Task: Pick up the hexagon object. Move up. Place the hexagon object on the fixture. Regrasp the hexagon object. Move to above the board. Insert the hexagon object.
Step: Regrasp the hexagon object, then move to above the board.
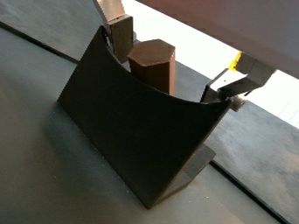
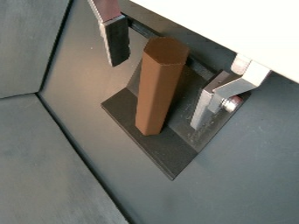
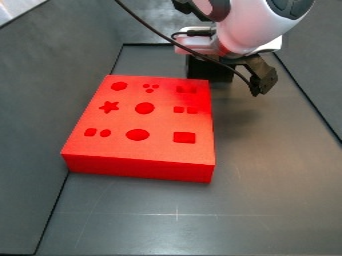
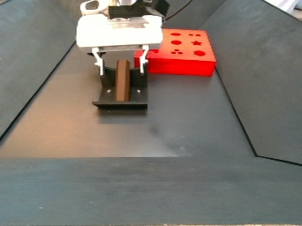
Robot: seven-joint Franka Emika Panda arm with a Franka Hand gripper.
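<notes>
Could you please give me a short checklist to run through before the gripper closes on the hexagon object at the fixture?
1. Hexagon object sits on the fixture, leaning against it: ok.
2. Gripper is at the fixture, straddling the peg: ok.
3. Fingers stand apart from the peg on both sides, jaws open: ok.
4. Peg centred between the fingers: cannot tell exactly; it looks roughly midway in both wrist views.
5. Board lies beside the fixture, cutouts unobstructed: ok.
6. Which cutout matches the hexagon: cannot tell.
</notes>
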